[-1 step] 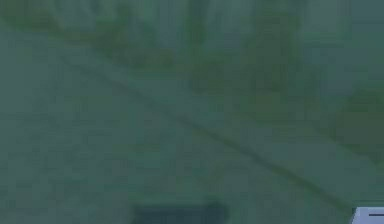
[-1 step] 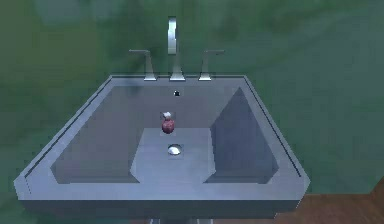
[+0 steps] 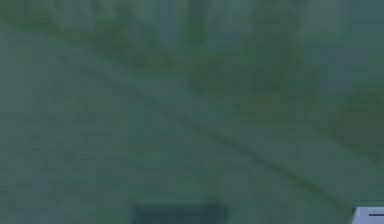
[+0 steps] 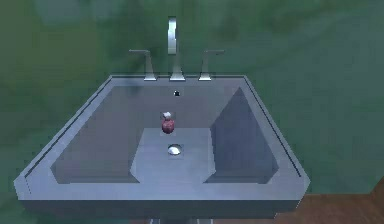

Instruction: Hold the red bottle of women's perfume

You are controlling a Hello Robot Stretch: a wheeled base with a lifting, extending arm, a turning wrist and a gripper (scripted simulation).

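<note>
The sink (image 4: 60, 150) looks smooth, matt grey; the faucet (image 4: 173, 45) at its twelve o'clock and the drain (image 4: 175, 150) are shiny metal; the red bottle (image 4: 168, 125) is glossy.

A grey-blue square sink (image 4: 60, 150) is standing against a dark green wall (image 4: 60, 50), with a tall silver faucet (image 4: 174, 45) rising from the middle of its back ledge and a left handle (image 4: 146, 62) and a right handle (image 4: 208, 62) flanking it. A small red object (image 4: 168, 124) with a pale top is resting in the basin's flat middle channel, between a dark overflow hole (image 4: 176, 93) farther back and the round silver drain (image 4: 175, 150) nearer the front. Brown floor (image 4: 350, 205) is showing at the lower right corner.
</note>
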